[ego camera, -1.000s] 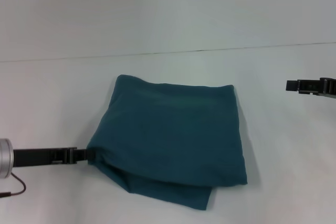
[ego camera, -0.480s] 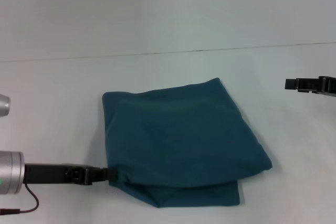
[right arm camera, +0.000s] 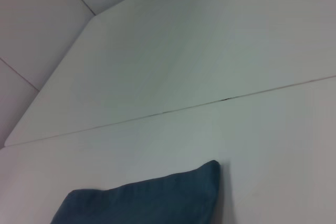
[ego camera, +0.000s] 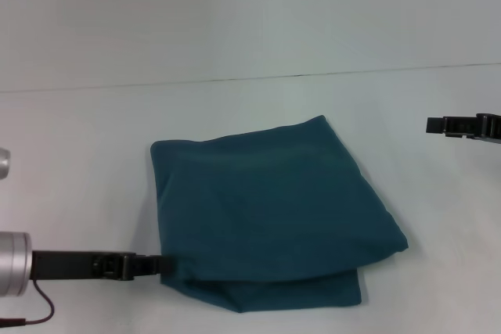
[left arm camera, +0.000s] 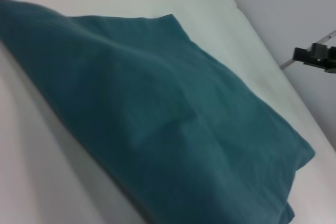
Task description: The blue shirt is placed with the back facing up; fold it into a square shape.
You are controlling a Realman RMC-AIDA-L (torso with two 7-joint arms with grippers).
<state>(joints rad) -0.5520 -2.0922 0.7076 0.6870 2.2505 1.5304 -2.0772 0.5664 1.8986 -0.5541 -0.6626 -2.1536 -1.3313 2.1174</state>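
Observation:
The blue shirt (ego camera: 266,209) lies folded into a rough, slightly skewed square in the middle of the white table. Its lower layer sticks out along the near edge. My left gripper (ego camera: 160,265) reaches in from the left and is shut on the shirt's near-left corner. The left wrist view looks across the blue shirt (left arm camera: 173,129) from close up and does not show that arm's own fingers. My right gripper (ego camera: 432,125) hangs off to the far right, well clear of the cloth, and also shows small as the right gripper (left arm camera: 311,55). Only the far edge of the blue shirt (right arm camera: 147,205) shows in the right wrist view.
The white table (ego camera: 94,146) spreads bare around the cloth. A thin seam (ego camera: 313,76) runs across it behind the shirt. A thin cable (ego camera: 35,314) trails from the left arm at the near-left corner.
Over the last second my left gripper pulled the shirt's left corner toward the near edge, turning the whole fold. In the last half second it barely moved. The right arm stayed still.

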